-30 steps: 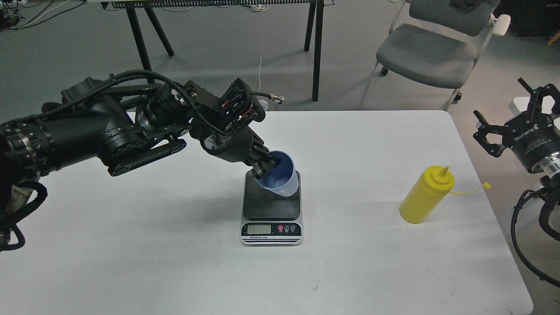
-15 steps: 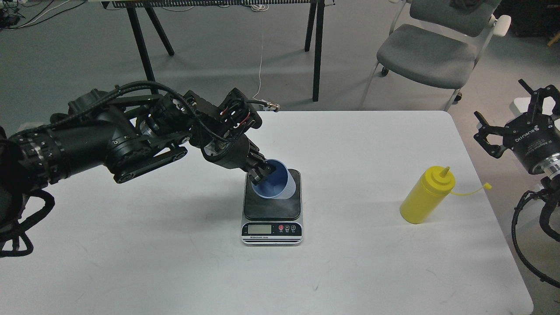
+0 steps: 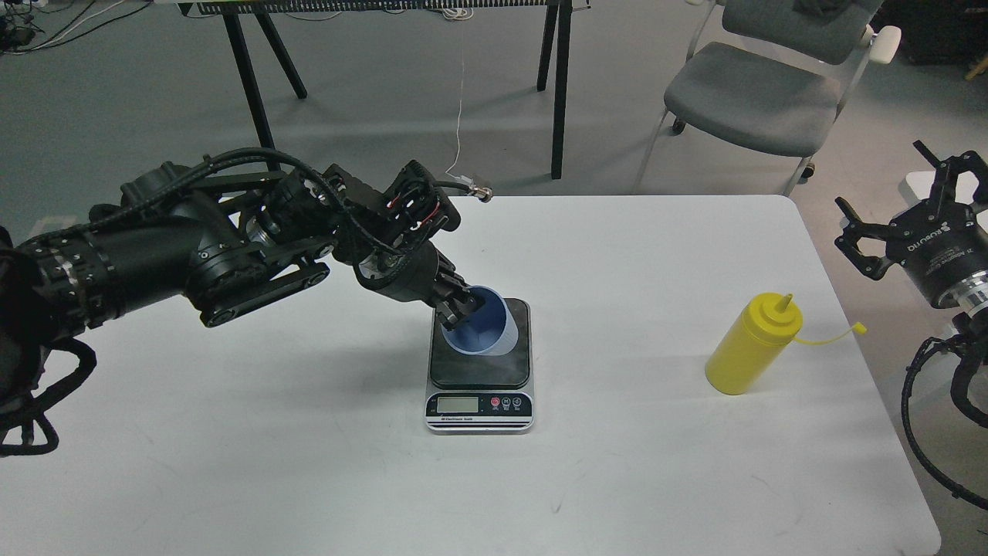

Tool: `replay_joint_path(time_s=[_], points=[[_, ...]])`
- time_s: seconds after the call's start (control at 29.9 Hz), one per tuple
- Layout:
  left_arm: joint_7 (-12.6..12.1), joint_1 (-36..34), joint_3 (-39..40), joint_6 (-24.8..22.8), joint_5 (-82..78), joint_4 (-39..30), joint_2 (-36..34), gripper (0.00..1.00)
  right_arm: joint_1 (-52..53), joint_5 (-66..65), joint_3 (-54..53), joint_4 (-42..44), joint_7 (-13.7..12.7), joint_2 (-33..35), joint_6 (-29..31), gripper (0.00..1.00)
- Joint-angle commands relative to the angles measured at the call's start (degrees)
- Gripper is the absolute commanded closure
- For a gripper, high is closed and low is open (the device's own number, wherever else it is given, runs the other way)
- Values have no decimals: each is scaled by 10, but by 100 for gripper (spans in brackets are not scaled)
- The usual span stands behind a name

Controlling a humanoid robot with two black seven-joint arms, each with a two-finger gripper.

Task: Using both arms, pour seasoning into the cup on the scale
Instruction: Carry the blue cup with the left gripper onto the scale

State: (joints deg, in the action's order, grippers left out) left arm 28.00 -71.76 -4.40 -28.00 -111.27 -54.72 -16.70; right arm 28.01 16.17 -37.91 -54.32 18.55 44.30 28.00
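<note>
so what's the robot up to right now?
Left gripper is pinching the rim of the light-blue cup, which sits over the scale plate; whether it rests flat I can't tell. The yellow seasoning bottle stands untouched on the table, cap off and dangling by its tether. Right gripper hangs open off the table's right edge, holding nothing. No pouring yet.
</note>
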Motion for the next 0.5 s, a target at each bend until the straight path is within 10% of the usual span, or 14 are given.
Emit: replay_joint_path(time_s=[0.0, 0.47], points=[[0, 0, 0, 0, 0, 1, 1, 87, -2, 0, -1, 0, 0, 0, 0, 1], [0, -5, 8, 0, 11, 1, 3, 66, -2, 0, -1, 0, 1, 0, 0, 1]])
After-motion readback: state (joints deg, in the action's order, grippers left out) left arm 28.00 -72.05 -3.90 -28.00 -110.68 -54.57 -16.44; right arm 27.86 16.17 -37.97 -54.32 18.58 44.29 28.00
